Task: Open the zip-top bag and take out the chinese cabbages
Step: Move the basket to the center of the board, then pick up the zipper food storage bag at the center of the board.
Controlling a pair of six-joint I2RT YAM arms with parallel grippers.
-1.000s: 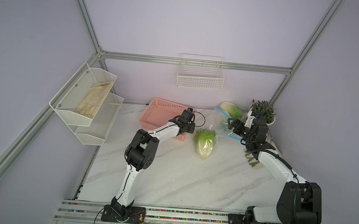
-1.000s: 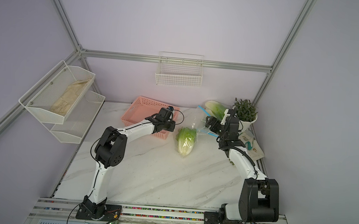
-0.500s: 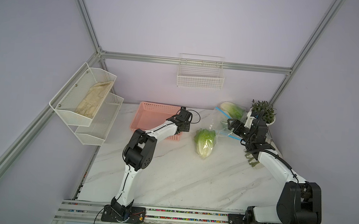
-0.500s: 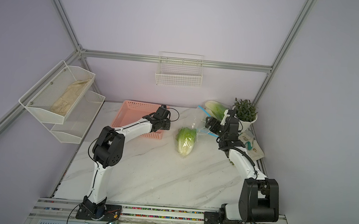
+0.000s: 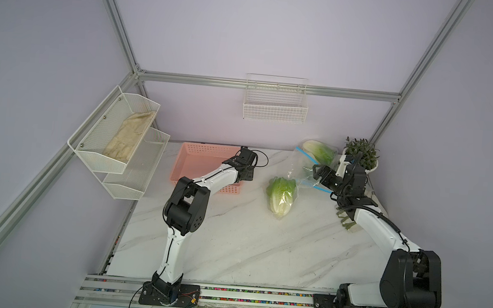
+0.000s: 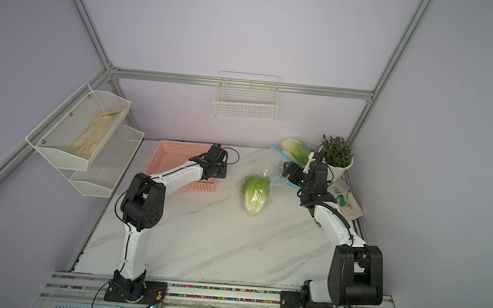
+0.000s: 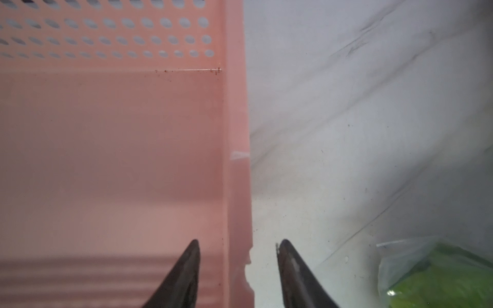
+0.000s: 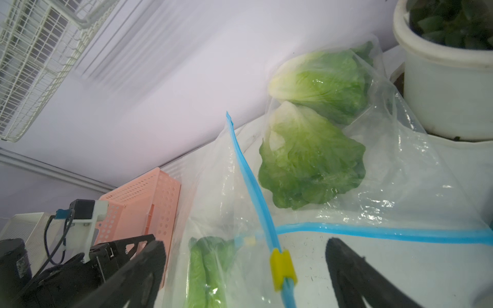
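The clear zip-top bag [image 5: 300, 168] [image 8: 400, 173] with a blue zip lies at the back right of the table. Chinese cabbages show through its plastic: one toward the table's middle [image 5: 281, 194] [image 6: 254, 192], one against the back wall [image 5: 318, 151], and in the right wrist view three [image 8: 322, 82] [image 8: 306, 160] [image 8: 205, 272]. My right gripper [image 5: 318, 171] [image 8: 245, 266] is open, and the yellow slider [image 8: 282, 269] sits on the zip between its fingers, untouched. The two blue strips part beyond the slider. My left gripper [image 5: 245, 175] [image 7: 237, 266] is open and straddles the pink basket's rim [image 7: 236, 133].
The pink basket [image 5: 196, 156] stands at the back left of the marble table. A potted plant [image 5: 361, 155] is in the back right corner, with a printed cloth [image 6: 344, 200] beside my right arm. White mesh shelves [image 5: 124, 138] and a wire basket [image 5: 275, 108] hang on the walls.
My left gripper slid the pink basket to the left while shut on its rim, then opened and let go. The right arm and the bag have not moved.
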